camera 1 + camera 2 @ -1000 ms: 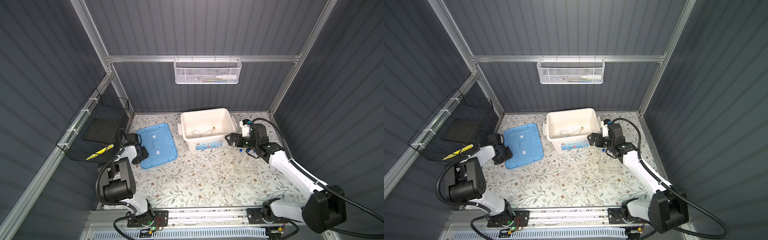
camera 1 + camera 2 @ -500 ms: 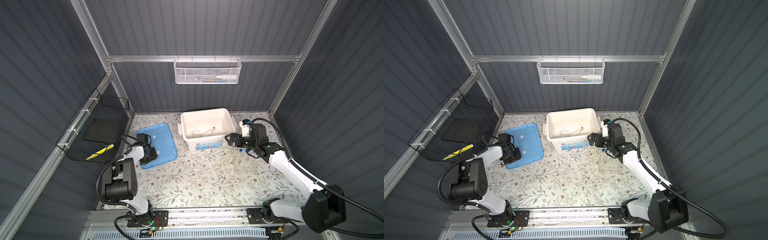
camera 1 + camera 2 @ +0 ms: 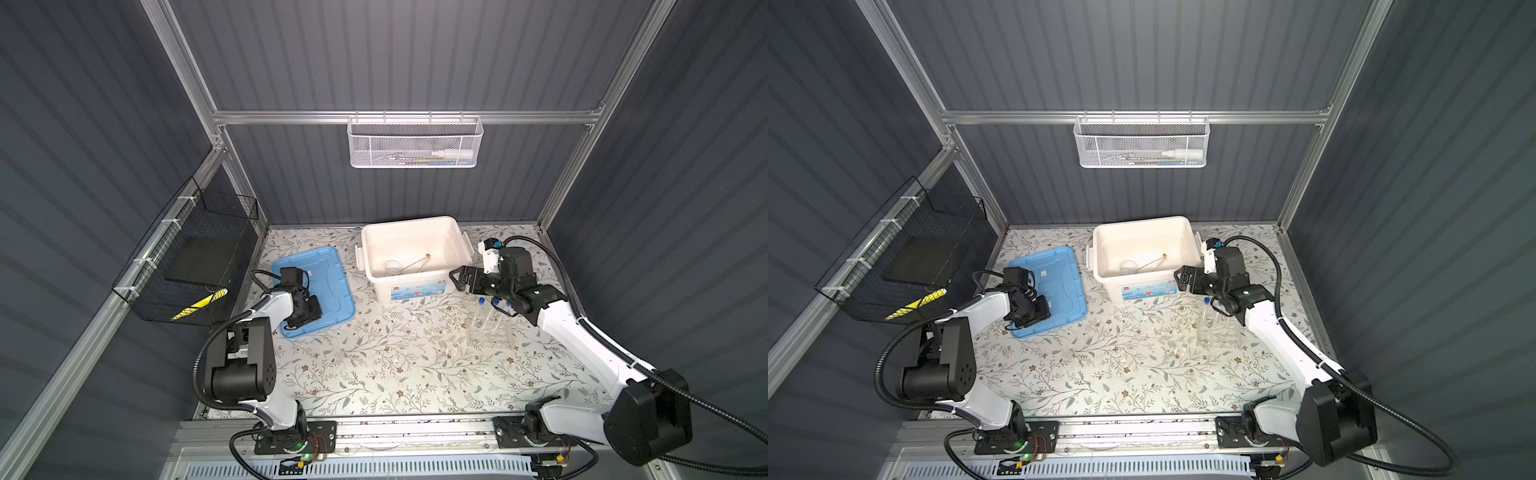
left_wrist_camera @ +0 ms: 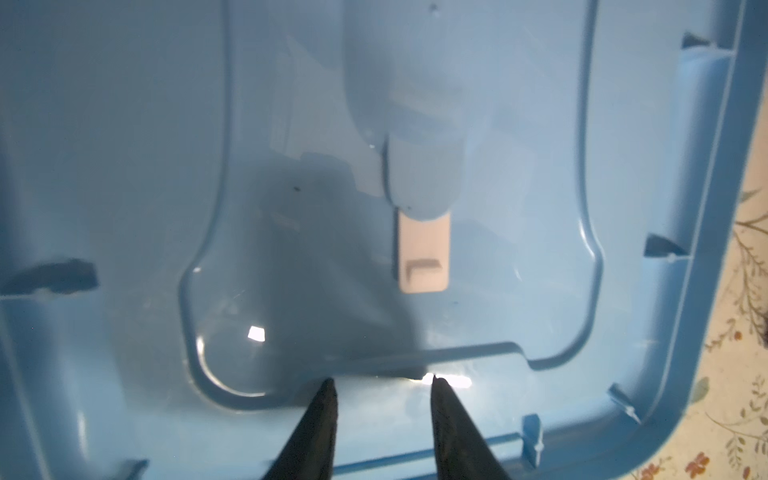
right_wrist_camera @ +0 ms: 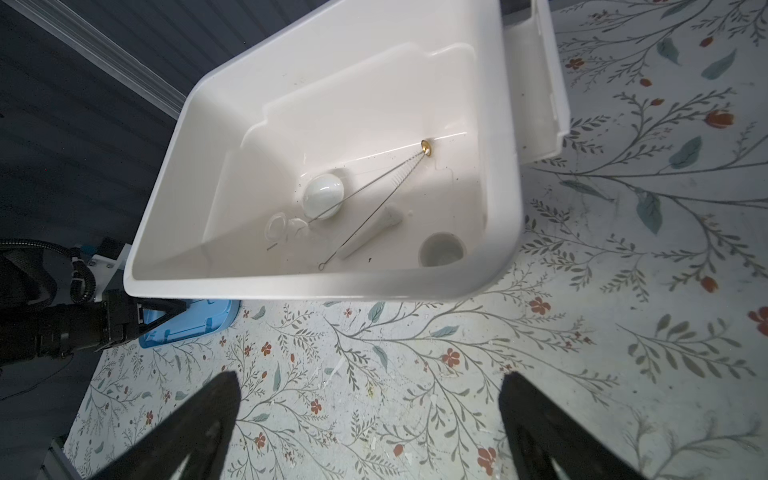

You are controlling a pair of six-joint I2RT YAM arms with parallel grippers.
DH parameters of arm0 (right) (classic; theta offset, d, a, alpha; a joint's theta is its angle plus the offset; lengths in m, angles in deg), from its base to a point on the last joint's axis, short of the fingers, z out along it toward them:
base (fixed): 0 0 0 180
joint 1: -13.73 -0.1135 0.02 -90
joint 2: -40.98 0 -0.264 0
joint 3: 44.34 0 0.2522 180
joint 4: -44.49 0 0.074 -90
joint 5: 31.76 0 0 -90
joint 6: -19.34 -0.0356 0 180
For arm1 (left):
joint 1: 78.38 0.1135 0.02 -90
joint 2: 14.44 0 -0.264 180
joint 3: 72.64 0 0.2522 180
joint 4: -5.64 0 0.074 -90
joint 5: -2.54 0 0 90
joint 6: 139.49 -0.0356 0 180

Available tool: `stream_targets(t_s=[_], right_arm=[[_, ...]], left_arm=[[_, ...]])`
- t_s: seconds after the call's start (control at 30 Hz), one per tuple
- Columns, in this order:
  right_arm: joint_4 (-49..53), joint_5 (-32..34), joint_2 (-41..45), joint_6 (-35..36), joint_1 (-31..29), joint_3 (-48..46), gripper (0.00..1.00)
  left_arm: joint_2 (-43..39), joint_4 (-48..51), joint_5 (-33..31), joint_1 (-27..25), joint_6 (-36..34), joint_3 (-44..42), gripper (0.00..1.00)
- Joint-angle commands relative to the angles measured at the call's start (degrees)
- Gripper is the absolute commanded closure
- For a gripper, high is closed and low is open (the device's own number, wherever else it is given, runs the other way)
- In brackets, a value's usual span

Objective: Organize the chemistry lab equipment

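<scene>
Over the blue lid (image 4: 124, 166), the left gripper (image 4: 380, 379) sits partly apart, empty. Beside the white tub (image 5: 291, 291), the right gripper (image 5: 370, 376) gapes wide, empty. A bowl (image 5: 324, 195), pestle (image 5: 374, 232) and rods (image 5: 365, 187) lie inside the tub. The tube rack (image 3: 488, 334) stands near.

Dark ribbed walls (image 3: 415, 54) enclose a floral table (image 3: 374, 374); a white mesh basket (image 3: 374, 145) hangs above its far edge.
</scene>
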Motion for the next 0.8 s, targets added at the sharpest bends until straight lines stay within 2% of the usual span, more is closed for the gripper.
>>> stream_targets(t_s=[0.0,0.33,0.63,0.77], right_arm=[[-0.2,0.1,0.1,0.0,-0.3,1.4,0.01],[-0.1,0.0,-0.1,0.1,-0.5,1.5,0.01],[0.0,0.1,-0.1,0.1,-0.5,1.4,0.01],[0.1,0.3,0.0,0.3,-0.5,1.4,0.01]], left_arm=[[0.5,1.0,2.5,-2.8,0.2,-1.3,0.65],[2.8,-0.8,6.7,-14.2,4.6,-4.1,0.71],[1.4,0.7,8.9,-21.7,7.3,-2.6,0.73],[-1.0,2.3,10.6,-22.7,8.6,-3.8,0.73]])
